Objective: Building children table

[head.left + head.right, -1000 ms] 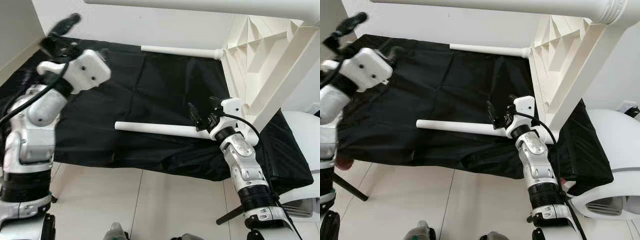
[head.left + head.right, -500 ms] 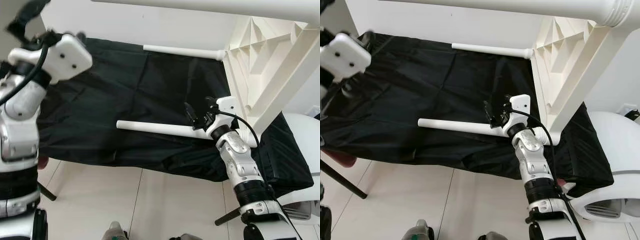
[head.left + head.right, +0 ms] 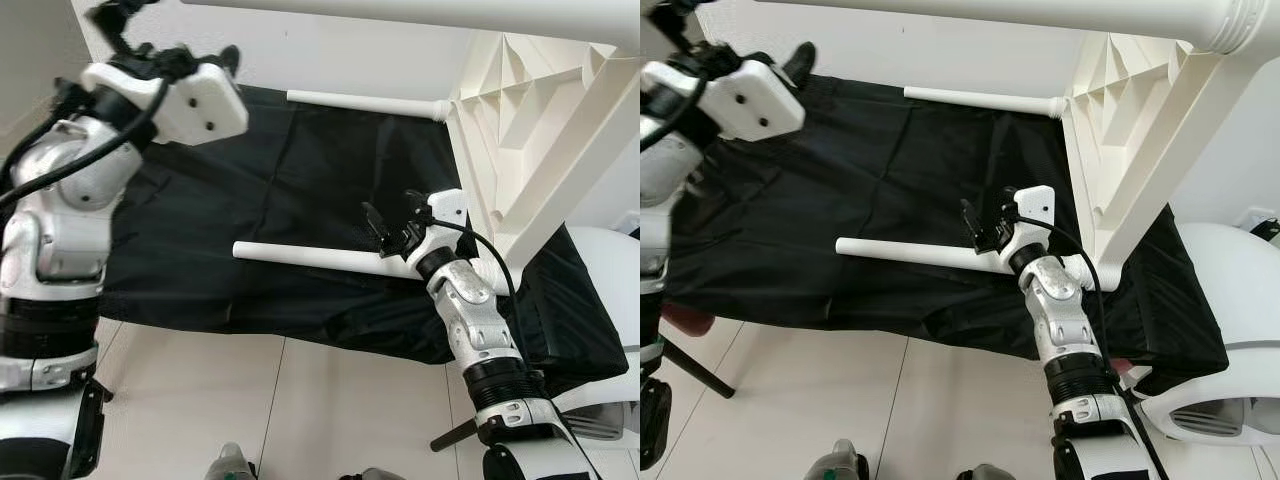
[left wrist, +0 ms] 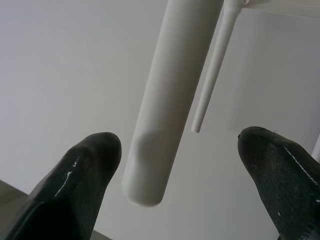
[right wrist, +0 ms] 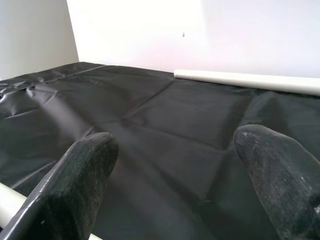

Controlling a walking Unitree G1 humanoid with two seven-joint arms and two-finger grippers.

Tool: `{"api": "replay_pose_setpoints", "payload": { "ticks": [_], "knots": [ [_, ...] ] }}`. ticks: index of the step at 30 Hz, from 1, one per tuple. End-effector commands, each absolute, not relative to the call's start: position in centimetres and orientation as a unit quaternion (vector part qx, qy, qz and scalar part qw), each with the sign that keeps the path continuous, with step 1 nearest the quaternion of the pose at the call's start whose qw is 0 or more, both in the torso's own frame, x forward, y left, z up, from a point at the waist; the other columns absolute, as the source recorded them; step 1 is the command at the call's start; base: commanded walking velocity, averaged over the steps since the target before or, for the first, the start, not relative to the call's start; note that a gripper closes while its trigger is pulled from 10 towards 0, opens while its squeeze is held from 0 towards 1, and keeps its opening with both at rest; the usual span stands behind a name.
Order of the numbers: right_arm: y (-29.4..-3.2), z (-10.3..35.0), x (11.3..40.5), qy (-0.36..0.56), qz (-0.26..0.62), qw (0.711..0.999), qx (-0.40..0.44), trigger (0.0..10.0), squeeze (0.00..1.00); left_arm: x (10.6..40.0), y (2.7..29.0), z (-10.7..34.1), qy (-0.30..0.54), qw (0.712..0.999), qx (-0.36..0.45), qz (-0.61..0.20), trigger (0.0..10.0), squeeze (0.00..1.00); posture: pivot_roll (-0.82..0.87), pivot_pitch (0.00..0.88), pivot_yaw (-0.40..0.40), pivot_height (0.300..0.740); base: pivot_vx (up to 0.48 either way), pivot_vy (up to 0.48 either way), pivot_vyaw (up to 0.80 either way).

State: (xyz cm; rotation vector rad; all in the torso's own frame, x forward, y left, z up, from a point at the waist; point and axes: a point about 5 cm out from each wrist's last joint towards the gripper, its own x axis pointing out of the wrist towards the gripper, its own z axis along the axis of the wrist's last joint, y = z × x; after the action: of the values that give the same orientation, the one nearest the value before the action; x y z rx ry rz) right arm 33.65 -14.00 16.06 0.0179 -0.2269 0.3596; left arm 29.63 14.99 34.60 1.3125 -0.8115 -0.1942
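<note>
- Looks like the leg-fitting stage: white tabletop (image 3: 520, 140) on its side over a black cloth (image 3: 300, 190), off to the right of both hands.
- Right hand (image 3: 385, 232) spread open, hovering at the near leg (image 3: 310, 258) close to its tabletop end; black cloth between the fingers (image 5: 85, 175) in the wrist view, nothing gripped.
- Far leg (image 3: 365, 102) beyond the right hand, its end up against the tabletop corner.
- Left hand (image 4: 175, 165) raised high, open too, with the tip of the overhead leg (image 4: 170, 100) sitting between its fingers but not clamped.
- Next, probably: close the left hand on that tip and steady it. Needs the tip centred first, or likely to slip off.
</note>
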Motion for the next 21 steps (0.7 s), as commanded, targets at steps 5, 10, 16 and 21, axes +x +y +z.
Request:
{"api": "replay_pose_setpoints", "payload": {
  "ticks": [5, 10, 16, 21],
  "knots": [
    [-14.1, 16.0, 32.3, -0.125, 0.190, 0.973, 0.041, 10.0, 0.00, 30.0, 14.6, 36.1, -0.408, 0.693, 0.591, -0.070, 10.0, 0.00, 0.08, 0.011, -0.061, 0.740, 0.000, 0.000, 0.00],
    [-13.8, 15.9, 31.5, -0.127, 0.208, 0.968, 0.052, 10.0, 0.00, 30.3, 14.7, 36.6, -0.412, 0.694, 0.586, -0.067, 10.0, 0.00, 0.07, 0.009, -0.044, 0.740, 0.000, 0.000, 0.00],
    [-13.4, 15.7, 31.0, -0.130, 0.225, 0.965, 0.041, 10.0, 0.00, 30.0, 15.2, 36.0, -0.407, 0.716, 0.564, -0.061, 10.0, 0.00, 0.05, 0.004, -0.041, 0.740, 0.000, 0.000, 0.00],
    [-13.7, 15.5, 31.7, -0.123, 0.234, 0.964, 0.022, 10.0, 0.00, 28.0, 15.0, 35.1, -0.423, 0.766, 0.480, -0.057, 10.0, 0.00, 0.09, 0.000, -0.081, 0.740, 0.000, 0.000, 0.00]
  ]
}}
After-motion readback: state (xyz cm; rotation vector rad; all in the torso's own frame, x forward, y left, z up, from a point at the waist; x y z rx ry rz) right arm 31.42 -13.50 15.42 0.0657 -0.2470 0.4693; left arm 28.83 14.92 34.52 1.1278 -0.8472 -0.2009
